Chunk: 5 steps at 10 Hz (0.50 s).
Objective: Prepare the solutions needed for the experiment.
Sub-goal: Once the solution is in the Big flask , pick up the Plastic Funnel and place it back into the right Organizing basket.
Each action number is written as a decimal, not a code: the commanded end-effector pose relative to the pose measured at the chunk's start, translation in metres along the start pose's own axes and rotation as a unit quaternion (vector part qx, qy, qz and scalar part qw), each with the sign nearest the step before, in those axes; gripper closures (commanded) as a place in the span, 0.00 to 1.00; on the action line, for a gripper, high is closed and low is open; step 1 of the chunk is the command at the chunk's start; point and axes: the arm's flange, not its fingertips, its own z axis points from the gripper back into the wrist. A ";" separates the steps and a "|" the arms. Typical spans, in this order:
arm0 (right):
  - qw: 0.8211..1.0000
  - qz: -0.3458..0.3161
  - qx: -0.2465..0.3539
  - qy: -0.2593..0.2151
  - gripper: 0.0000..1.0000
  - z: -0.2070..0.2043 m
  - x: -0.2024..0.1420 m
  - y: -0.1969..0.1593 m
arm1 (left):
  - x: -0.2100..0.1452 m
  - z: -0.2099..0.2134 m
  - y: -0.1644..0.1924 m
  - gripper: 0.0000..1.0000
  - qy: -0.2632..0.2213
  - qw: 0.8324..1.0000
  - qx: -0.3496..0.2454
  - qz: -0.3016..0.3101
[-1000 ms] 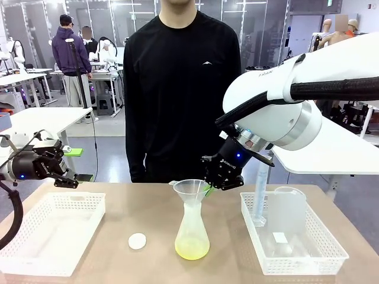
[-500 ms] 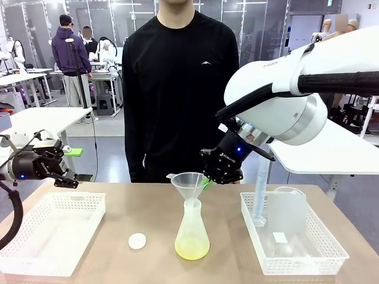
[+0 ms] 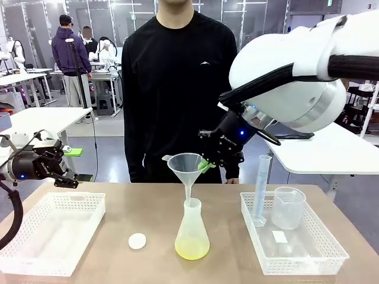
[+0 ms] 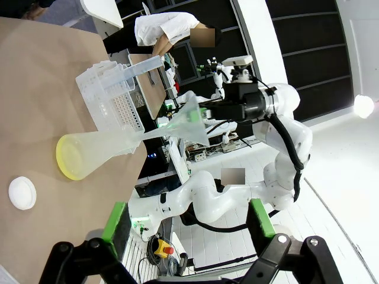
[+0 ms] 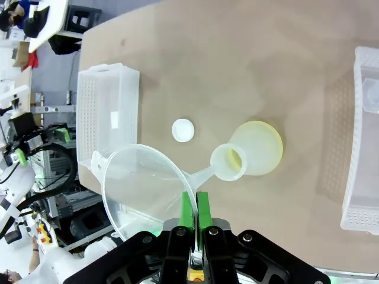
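Two grippers: status, left to right? (Operator)

Left gripper: jaws fully spread, empty, near the left basket. Next come the white cap and the Erlenmeyer flask, upright mid-table, with the pale yellow solution shallow in its base. Right gripper: clamped on the rim of the funnel, spout at the flask mouth. (Technician)

Step, and next move? (Operator)

Probably funnel removal. Raise vertically until the spout clears; avoid tipping the flask. (Technician)
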 end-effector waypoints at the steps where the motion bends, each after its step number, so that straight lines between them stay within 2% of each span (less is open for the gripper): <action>1: 0.999 0.025 -0.006 -0.034 1.00 0.010 -0.011 0.002 | 0.000 -0.001 -0.002 0.00 -0.003 1.000 -0.003 -0.007; 5: 0.998 0.041 -0.005 -0.039 1.00 0.033 -0.008 0.004 | 0.000 -0.001 -0.002 0.00 -0.003 1.000 -0.003 -0.007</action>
